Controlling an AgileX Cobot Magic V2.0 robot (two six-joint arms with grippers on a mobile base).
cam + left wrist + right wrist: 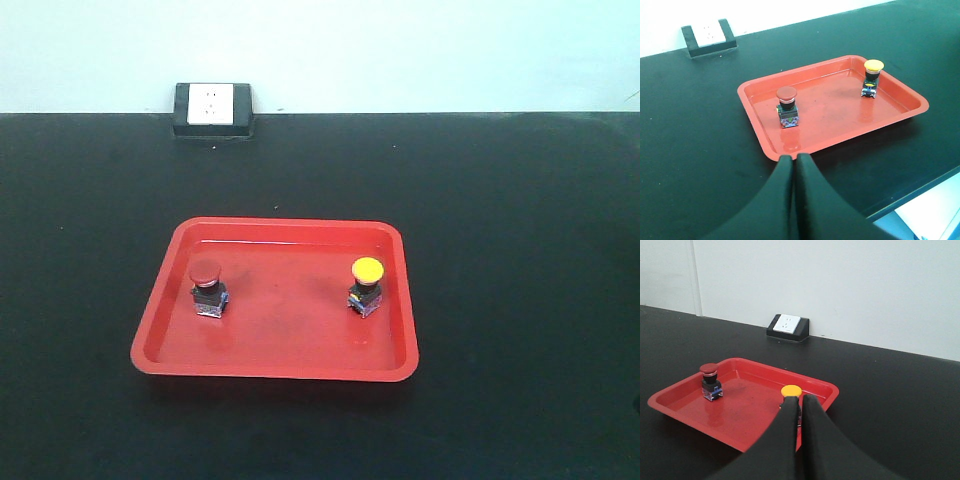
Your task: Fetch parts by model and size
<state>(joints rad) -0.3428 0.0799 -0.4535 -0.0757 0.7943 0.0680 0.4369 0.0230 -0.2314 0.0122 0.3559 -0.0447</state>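
- The left gripper (pixel 794 159) fills the near edge of its wrist view with its two dark fingers pressed together tip to tip, clenched on nothing. It hangs over the black table (pixel 520 300), well short of the near rim of the red tray (pixel 762 142).
- The right gripper (pixel 801 401) is likewise clenched and empty, the fingers meeting with only a thin seam between them. It sits high over the table outside the tray, its tips pointed toward the tray's right part.
- Well beyond the right gripper's tips, partly hidden by them in that wrist view, stands the yellow-capped switch (pixel 367 286), upright inside the tray near its right wall.
- Ahead of the left gripper's tips and slightly to their left stands the red-capped switch (pixel 787 106), upright inside the tray toward its left side, well apart from the yellow one.
- Farthest off, beyond the tray at the table's back edge against the wall, sits a white socket block (pixel 212 108), no part of the job.
- Judged from this, the fetching has not begun: both switches rest untouched in the tray and neither arm has reached in.
- The next move calls for one gripper to part its fingers, come over a cap, descend around the black collar and close there.
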